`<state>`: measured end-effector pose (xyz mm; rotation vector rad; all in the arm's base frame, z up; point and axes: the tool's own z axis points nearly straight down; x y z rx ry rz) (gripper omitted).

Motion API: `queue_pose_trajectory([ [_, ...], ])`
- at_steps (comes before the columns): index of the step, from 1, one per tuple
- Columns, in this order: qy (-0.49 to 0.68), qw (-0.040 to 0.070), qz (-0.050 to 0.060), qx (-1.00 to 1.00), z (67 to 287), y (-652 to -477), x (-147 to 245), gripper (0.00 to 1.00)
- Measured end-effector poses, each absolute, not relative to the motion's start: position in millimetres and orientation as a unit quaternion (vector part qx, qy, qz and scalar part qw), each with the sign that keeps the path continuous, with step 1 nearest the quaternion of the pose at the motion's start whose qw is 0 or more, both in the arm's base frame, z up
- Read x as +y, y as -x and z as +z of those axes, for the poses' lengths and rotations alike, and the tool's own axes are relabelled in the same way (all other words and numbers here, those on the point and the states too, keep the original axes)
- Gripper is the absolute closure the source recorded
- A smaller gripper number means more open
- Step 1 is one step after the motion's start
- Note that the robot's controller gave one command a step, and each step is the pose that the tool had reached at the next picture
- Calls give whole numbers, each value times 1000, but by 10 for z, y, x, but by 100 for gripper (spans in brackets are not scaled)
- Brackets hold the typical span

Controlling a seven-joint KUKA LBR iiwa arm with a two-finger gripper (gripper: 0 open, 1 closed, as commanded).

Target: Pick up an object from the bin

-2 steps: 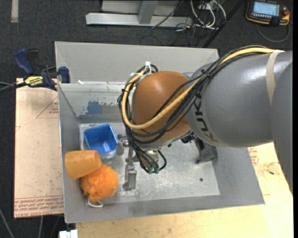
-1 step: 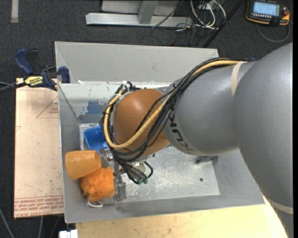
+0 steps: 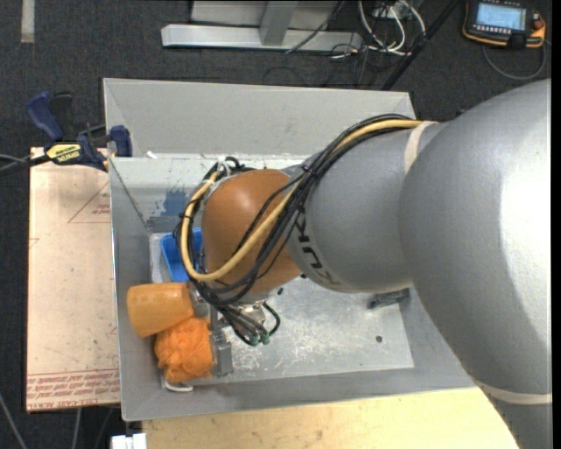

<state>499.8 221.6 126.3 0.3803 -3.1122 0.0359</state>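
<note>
Nearest, in the left front corner of the grey metal bin (image 3: pixel 351 349), a fuzzy orange cloth lump (image 3: pixel 182 349) lies against a smooth orange plastic cup (image 3: pixel 158 307). A grasp here could catch both or jam against the wall. The end effector (image 3: pixel 221 344) stands just beside the lump; I cannot tell how far open it is. Farther back lies a flat blue plastic piece (image 3: pixel 171 252).

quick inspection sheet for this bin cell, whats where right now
surface: grey bin, floor scuffed
job's things: smooth orange cup and crinkly orange lump, touching, lower left corner
clutter: blue and white piece by left wall, partly under the arm; small dark piece at right
gripper: gripper low, beside the lump
cables: black and yellow cables loop over the orange wrist cover
surroundings: dark floor; pendant top right
</note>
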Motion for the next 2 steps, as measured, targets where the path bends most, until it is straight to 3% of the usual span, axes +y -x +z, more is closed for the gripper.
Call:
queue_pose_trajectory([
  [1,-146,-4,2,-989,1323,-4956,2213,100],
  [2,-146,-4,2,-989,1321,-4957,2213,100],
])
